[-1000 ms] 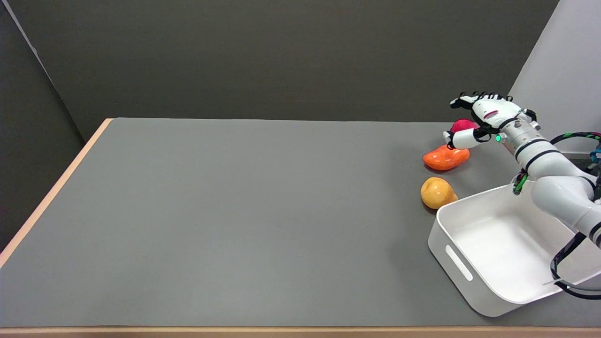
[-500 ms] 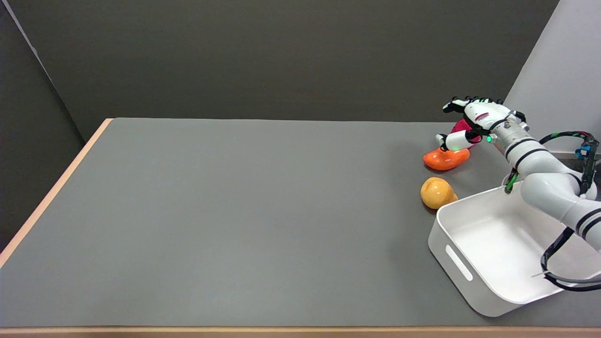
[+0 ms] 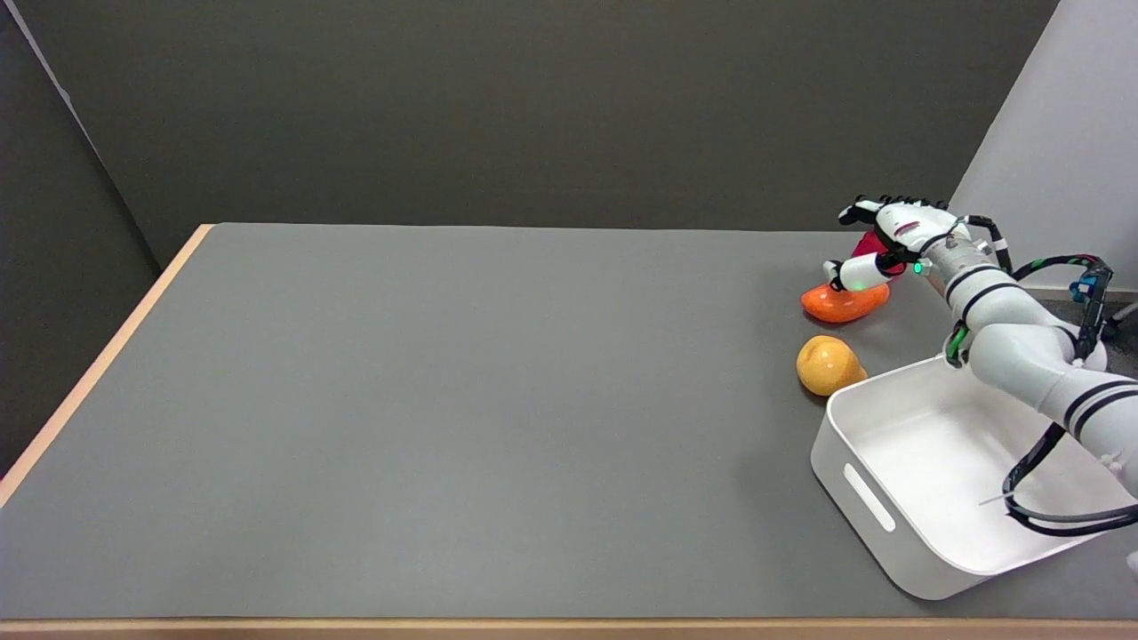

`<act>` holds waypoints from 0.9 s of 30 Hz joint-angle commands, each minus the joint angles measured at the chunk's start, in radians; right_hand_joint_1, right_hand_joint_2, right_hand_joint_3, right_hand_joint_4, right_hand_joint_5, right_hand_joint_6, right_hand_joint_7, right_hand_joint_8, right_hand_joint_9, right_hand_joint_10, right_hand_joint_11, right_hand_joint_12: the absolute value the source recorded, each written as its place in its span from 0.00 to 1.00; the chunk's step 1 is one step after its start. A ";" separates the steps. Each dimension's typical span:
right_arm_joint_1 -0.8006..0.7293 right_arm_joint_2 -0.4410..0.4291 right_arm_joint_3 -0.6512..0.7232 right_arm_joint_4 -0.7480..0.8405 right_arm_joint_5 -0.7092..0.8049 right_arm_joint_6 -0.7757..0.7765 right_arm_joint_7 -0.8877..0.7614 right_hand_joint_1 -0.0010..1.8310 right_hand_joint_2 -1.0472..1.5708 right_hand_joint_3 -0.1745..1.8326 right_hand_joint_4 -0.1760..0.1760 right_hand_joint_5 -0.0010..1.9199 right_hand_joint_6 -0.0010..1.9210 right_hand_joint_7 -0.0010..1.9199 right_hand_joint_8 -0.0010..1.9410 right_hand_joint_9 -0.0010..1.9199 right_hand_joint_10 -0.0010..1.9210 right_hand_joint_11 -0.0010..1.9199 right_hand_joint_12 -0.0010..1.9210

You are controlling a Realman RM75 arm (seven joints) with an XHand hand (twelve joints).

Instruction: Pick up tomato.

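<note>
Where dark walls meet, grey table (image 3: 444, 400).

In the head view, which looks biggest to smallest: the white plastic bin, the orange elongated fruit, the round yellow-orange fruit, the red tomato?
1. White plastic bin: by far the largest.
2-3. Orange elongated fruit and round yellow-orange fruit: look alike, unsure.
4. Red tomato: mostly hidden behind the right hand, so uncertain.

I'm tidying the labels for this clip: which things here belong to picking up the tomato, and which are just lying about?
Part of the job:
- red tomato
- right hand, over the tomato

Lying about:
- orange fruit
- yellow fruit
- white bin
</note>
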 commanded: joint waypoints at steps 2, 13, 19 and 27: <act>0.152 -0.045 -0.027 -0.218 0.000 0.039 0.000 0.29 0.63 0.54 0.85 0.14 0.26 0.13 0.15 0.09 0.33 0.06 0.66; 0.184 -0.053 -0.033 -0.226 0.000 0.051 0.000 0.30 0.63 0.54 0.85 0.14 0.26 0.14 0.16 0.09 0.34 0.06 0.66; 0.185 -0.053 -0.033 -0.226 0.000 0.051 0.000 0.30 0.63 0.56 0.85 0.13 0.27 0.13 0.16 0.09 0.34 0.06 0.67; 0.183 -0.053 -0.034 -0.227 0.000 0.052 0.000 0.31 0.63 0.56 0.86 0.13 0.27 0.14 0.16 0.09 0.34 0.07 0.67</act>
